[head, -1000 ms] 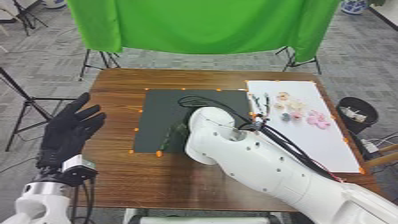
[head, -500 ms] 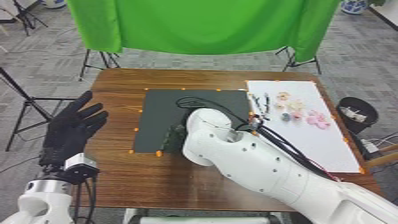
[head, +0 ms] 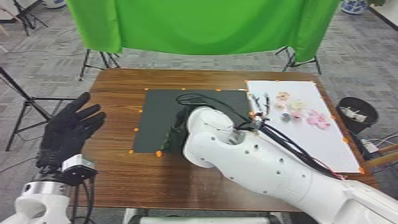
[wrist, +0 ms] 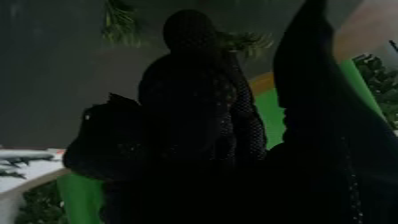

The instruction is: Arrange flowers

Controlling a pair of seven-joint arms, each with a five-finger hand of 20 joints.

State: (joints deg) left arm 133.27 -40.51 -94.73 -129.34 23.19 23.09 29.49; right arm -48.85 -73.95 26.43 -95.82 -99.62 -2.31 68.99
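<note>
Green foliage [wrist: 255, 43], partly behind the right hand [head: 181, 121]

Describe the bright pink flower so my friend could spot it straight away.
On the brown table, find the white sheet right of the dark one. Of the blooms grouped there, the bright pink flower sits farthest right, its colour the strongest.

On the tabletop [head: 120, 185], a mat [head: 158, 111], with what looks like greenery [head: 170, 138] over it, lies left of a sheet [head: 327, 152] bearing flowers [head: 317, 120].
</note>
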